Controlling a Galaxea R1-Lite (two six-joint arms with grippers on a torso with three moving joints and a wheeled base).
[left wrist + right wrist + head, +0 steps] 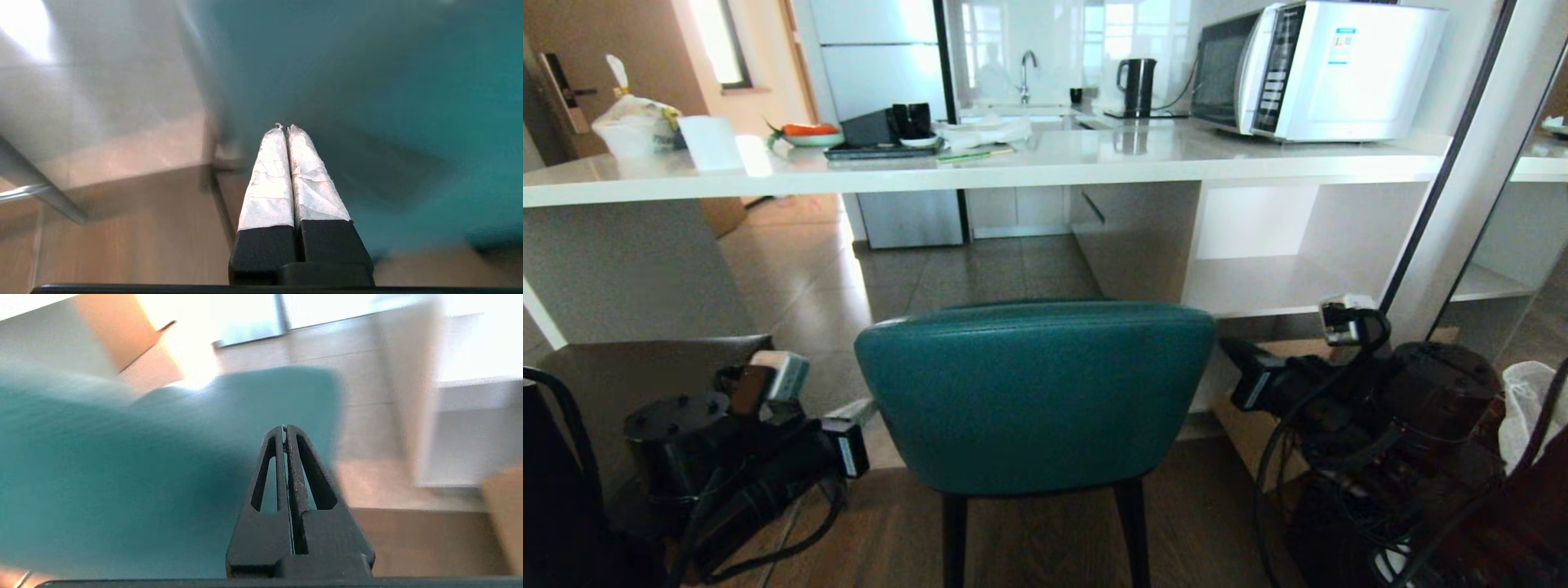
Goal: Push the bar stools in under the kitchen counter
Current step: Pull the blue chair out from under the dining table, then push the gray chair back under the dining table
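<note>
Two grippers flank the teal padded stool back in front of you. Your left gripper has its white-wrapped fingers pressed together, clenched on nothing, with the tips pointing at the teal back close ahead; whether they touch it you cannot tell. Your right gripper has its black slotted fingers closed against each other, also holding nothing, and the teal padding fills the space ahead of them and off to one side. From the head camera, the stool stands between both arms on thin black legs, its back short of the long glossy white stone counter, not yet under it. Beyond the jaws, under the slab, lie grey floor tiles and a white open shelf unit. A dark brown seat sits behind your left arm. A white microwave and a black kettle rest on the counter.
</note>
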